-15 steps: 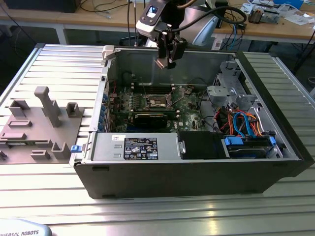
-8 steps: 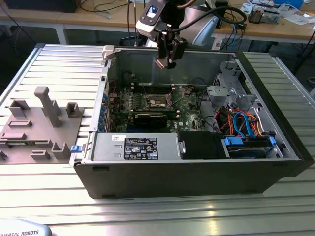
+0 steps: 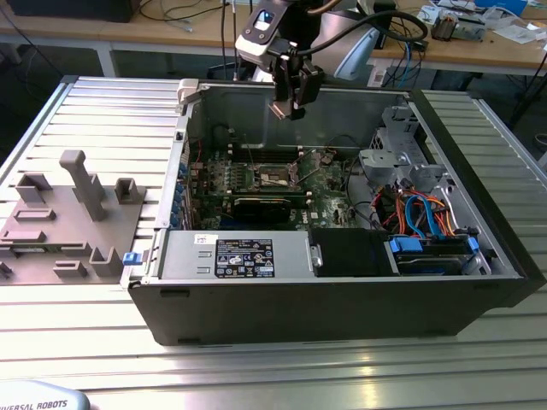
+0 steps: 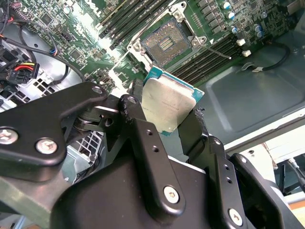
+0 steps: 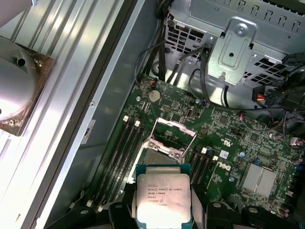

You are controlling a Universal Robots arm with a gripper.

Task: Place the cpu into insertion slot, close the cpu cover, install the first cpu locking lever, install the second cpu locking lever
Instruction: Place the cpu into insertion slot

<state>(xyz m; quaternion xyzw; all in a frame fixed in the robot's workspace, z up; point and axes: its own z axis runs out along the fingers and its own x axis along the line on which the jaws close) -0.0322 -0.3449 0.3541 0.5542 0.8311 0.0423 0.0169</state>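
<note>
Your black two-finger gripper (image 4: pixel 167 107) was clamped on the cpu, a small flat square chip with a silver-grey metal top and a teal-green edge (image 4: pixel 169 102). The fingers (image 4: pixel 136 102) pressed on two opposite edges of it. In the exterior view, the gripper (image 3: pixel 285 109) hung high over the open black computer case (image 3: pixel 342 299), with the chip well clear of the board.

Below and just beyond the fingertips lay the insertion slot, a square socket with a dark centre and a shiny metal rim (image 4: pixel 167 44). It was bare, and the chip was held apart from it. In the first wrist view the cpu (image 5: pixel 163 198) sat nearer to you than the socket (image 5: pixel 159 160). The cpu cover, a thin silvery frame plate with a square window (image 5: pixel 176 127), stood tilted up on the socket's far side from the gripper (image 5: pixel 164 210), so the opening was free.

Long narrow black memory slots (image 5: pixel 126 152) flanked the socket on the green motherboard (image 5: pixel 224 143). A thin metal lever arm (image 4: pixel 217 51) reached out from the socket's corner over one bank of them. Farther beyond the socket, black cables (image 5: pixel 162 62) drooped from a silver perforated drive cage (image 5: pixel 238 47). Nothing lay between the chip and the socket.
</note>
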